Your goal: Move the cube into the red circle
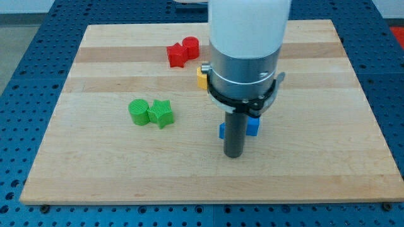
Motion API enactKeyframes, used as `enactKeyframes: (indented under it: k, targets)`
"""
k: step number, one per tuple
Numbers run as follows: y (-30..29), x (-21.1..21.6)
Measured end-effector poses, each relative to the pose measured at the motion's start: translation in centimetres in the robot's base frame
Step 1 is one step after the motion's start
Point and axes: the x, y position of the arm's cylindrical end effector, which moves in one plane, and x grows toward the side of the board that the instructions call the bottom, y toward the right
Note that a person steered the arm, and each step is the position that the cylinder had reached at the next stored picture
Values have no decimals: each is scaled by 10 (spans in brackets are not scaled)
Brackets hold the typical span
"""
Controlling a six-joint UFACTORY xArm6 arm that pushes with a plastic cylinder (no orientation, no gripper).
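My tip (pixel 234 154) on counter (pixel 95 176), touching near side of blue triangle (pixel 252 127), mostly hidden behind rod. No jaws fitted. Green blocks (pixel 151 113) left. Red circle (pixel 190 46) far; judge: push up-left, skirting yellow block (pixel 202 76).

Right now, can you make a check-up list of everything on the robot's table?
Surface: pale wooden board lying on a blue pegboard bench.
Job's things: blue cube, partly hidden behind my rod, beside a blue triangle; two red blocks touching near the view's top, a rounded one and a jagged one.
Clutter: two green blocks touching at the view's left, a round one and a star-like one; a yellow block half hidden by the arm.
Claw: none; my tip sits just below the blue blocks in the view.
Cables: none seen.
Surroundings: grey floor and something red seen beyond the bench.
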Motion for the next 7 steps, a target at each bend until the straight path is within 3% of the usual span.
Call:
enactKeyframes:
  k: [3, 7]
  targets:
    - [54, -78]
    - [26, -162]
